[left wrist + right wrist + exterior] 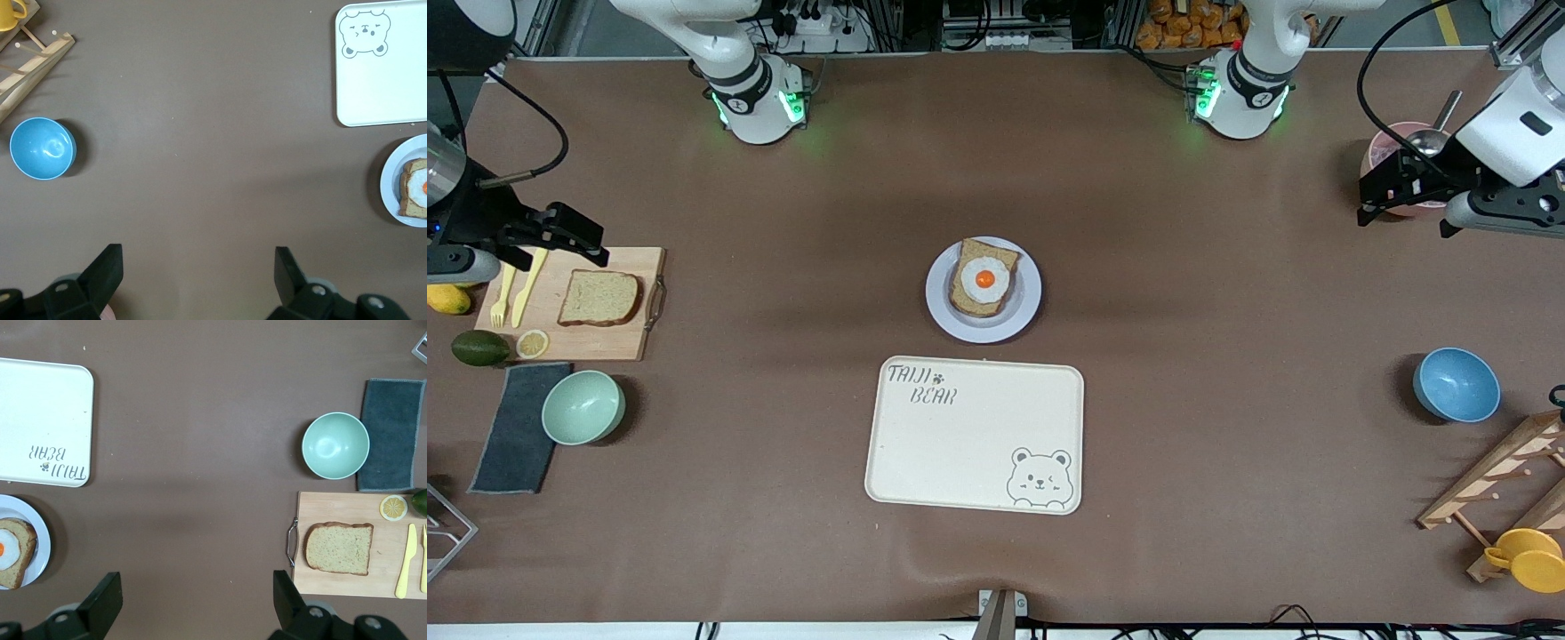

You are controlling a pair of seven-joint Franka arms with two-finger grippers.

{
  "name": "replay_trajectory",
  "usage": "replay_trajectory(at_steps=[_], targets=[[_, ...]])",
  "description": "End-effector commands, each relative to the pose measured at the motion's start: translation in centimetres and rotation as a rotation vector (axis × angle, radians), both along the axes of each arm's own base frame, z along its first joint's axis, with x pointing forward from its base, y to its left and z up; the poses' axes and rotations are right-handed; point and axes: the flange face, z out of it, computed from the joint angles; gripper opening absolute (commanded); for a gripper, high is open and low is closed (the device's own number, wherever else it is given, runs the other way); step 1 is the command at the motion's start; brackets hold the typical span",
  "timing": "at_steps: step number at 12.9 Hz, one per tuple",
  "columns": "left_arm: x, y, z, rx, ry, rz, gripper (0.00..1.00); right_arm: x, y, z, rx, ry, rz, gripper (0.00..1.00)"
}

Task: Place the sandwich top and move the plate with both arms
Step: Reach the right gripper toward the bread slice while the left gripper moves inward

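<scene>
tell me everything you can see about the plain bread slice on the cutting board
The sandwich top is a squarish slice of brown wholemeal bread with a speckled crumb, a darker crust and one rounded end. It lies flat on the wooden cutting board at the right arm's end of the table, beside the yellow fork and knife but apart from them. Nothing grips it or rests on it.

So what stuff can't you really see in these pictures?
- Pink bowl, front view: mostly covered by the left tool, so what's inside stays hidden.
- Yellow cup, front view: cut off by the picture's edge.
- Plate, left wrist view: partly cut off by the edge.
- Lemon, front view: partly hidden under the right arm, whose right tool hangs over the cutting board.
</scene>
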Motion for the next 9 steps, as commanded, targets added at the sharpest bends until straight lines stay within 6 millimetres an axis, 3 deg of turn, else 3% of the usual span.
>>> replay_trajectory(at_steps=[1, 7, 9], targets=[[-1.0, -0.1, 0.2, -0.008, 0.011, -0.008, 1.00, -0.3, -1.2, 0.2, -0.015, 0.007, -0.019, 1.00], [-0.7, -0.2, -0.2, -0.013, 0.022, 0.006, 1.00, -0.2, -1.4, -0.1, -0.016, 0.010, -0.028, 1.00], [0.1, -0.4, -2.0, -0.018, 0.058, 0.007, 1.00, -0.1, -2.0, -0.6, -0.016, 0.020, -0.037, 1.00]])
